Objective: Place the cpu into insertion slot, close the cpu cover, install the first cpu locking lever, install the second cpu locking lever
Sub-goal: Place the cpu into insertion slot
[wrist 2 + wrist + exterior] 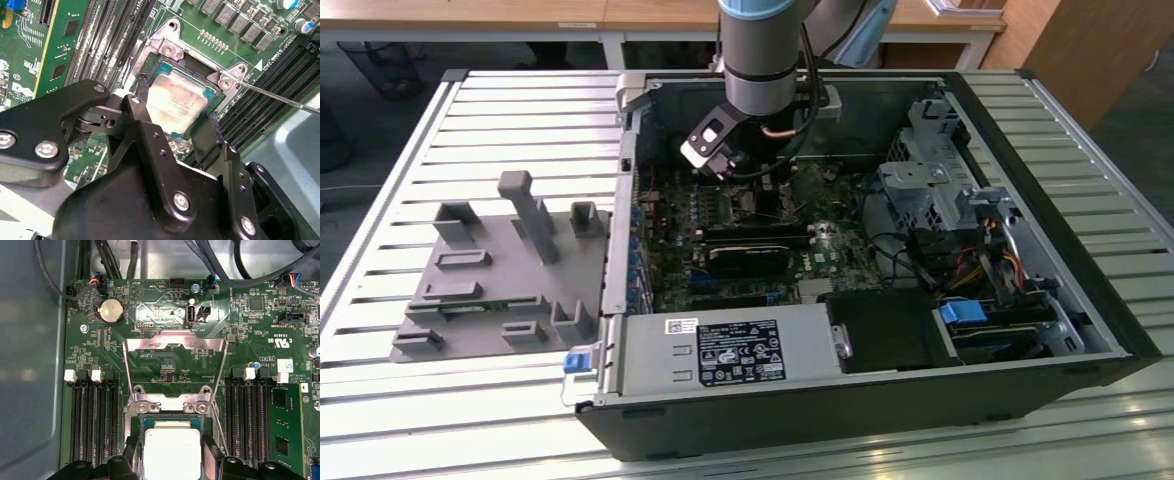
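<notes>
In both wrist views the cpu [177,102] [172,452], a square chip with a dull silver top, lies in the insertion slot [162,67] [150,419]. My gripper [172,122] [172,460] is right over it. One black finger [142,112] is at its one side and the other finger [202,132] at its opposite side. The cpu cover [175,343], a silver frame with a large window, stands swung open behind the slot. A thin locking lever [280,97] [218,427] sticks out free beside the slot. In the exterior view my gripper [742,180] reaches down into the computer case.
Long black memory slots [95,425] [247,420] flank the socket on both sides. Case walls [630,200], a drive cage [934,180] and the power supply [734,355] ring the board. A grey fixture [494,270] sits on the slatted table at the exterior view's left.
</notes>
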